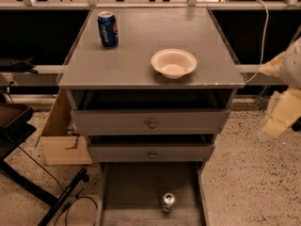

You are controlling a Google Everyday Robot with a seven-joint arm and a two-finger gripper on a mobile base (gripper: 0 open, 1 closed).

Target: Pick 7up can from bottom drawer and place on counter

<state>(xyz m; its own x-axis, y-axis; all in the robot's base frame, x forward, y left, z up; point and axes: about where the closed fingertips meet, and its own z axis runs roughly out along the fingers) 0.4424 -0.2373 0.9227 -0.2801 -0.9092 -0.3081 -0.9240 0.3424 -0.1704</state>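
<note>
The 7up can (168,202), small and silvery with a shiny top, stands in the open bottom drawer (136,185), near the middle of its front part. The counter (141,55) is the flat grey top of the cabinet above it. My gripper (278,117) shows as a pale, blurred shape at the right edge, level with the upper drawers, well to the right of the cabinet and far from the can. Nothing is seen in it.
A blue Pepsi can (107,28) stands at the counter's back left. A white bowl (173,63) sits near its front middle. Two upper drawers with round knobs (151,124) are pulled slightly out. A cardboard box (61,138) and black stand legs (33,185) are on the floor at left.
</note>
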